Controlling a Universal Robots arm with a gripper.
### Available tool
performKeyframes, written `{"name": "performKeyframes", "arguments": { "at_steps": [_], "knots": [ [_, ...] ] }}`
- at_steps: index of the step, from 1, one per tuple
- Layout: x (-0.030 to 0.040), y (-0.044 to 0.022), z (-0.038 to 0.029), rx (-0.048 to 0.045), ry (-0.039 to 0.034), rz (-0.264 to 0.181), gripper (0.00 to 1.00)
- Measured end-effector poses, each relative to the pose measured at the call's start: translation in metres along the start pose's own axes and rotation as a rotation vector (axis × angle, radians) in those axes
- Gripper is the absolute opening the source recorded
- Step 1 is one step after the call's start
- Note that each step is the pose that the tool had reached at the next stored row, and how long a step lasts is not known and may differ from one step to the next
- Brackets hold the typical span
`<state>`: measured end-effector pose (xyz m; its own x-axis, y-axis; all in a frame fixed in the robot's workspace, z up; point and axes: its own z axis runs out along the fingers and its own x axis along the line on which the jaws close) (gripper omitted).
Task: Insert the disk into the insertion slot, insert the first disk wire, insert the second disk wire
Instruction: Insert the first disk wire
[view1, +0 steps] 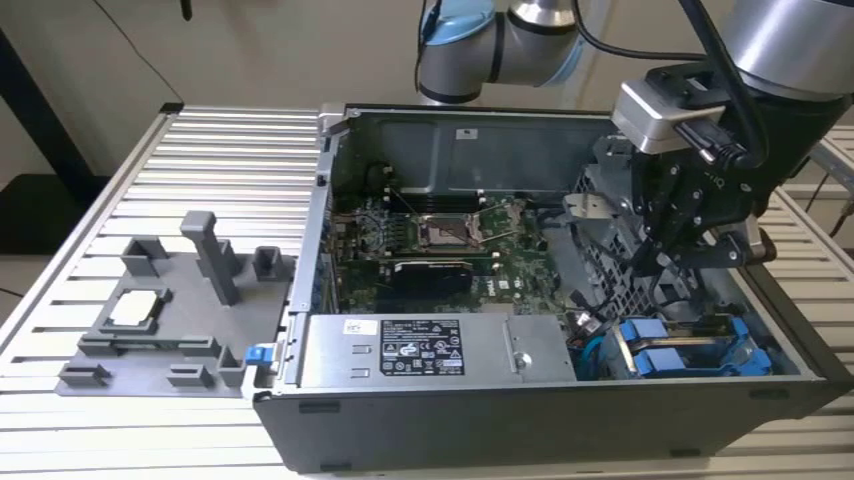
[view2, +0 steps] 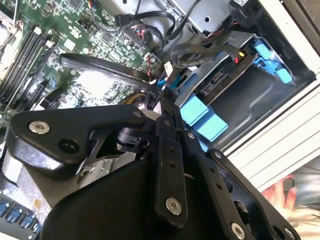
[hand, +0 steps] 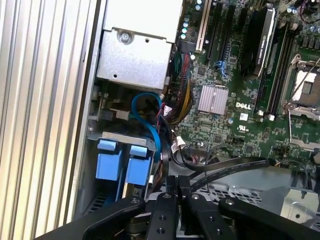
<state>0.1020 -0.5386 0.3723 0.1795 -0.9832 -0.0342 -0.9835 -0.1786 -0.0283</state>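
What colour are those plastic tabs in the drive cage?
Bright blue tabs; first wrist view shows them best.

exterior view high, wrist views close inside case (view1: 534, 432)

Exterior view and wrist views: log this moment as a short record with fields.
claw: shut, low inside the computer case, beside the drive cage
disk: in its blue frame, sitting in the drive cage
blue cable: loops close to the claw; held or not, cannot tell
power supply: at the exterior view's left of the cage
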Motion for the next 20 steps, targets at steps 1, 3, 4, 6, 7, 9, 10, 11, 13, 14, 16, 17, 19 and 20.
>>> {"name": "performKeyframes", "arguments": {
  "at_steps": [1,3,4,6,7,9,10,11,13,14,16,17,19,20],
  "knots": [
    [0.0000,0.0000,0.0000,0.0000,-0.0001,0.000,0.15],
    [0.0000,0.0000,0.0001,0.0000,-0.0003,0.000,0.15],
    [0.0000,0.0000,0.0001,0.0000,-0.0003,0.000,0.15],
    [0.0000,0.0000,0.0000,0.0000,-0.0003,0.000,0.15],
    [0.0000,0.0000,0.0000,0.0000,-0.0003,0.000,0.15],
    [0.0000,0.0000,0.0000,0.0001,-0.0004,0.000,0.15],
    [0.0000,0.0000,0.0000,0.0001,-0.0004,0.000,0.15],
    [0.0000,0.0000,0.0000,0.0001,-0.0004,0.000,0.15],
    [0.0000,0.0000,0.0000,0.0001,-0.0005,0.000,0.16],
    [0.0000,0.0000,-0.0001,0.0001,-0.0006,0.000,0.22],
    [0.0000,0.0001,-0.0012,-0.0006,-0.0006,0.000,0.22],
    [-0.0002,0.0004,-0.0024,-0.0007,-0.0007,0.000,0.29],
    [-0.0004,0.0010,-0.0057,-0.0004,-0.0023,0.000,0.29],
    [-0.0005,0.0011,-0.0069,0.0001,-0.0051,0.001,0.29]
  ]
}}
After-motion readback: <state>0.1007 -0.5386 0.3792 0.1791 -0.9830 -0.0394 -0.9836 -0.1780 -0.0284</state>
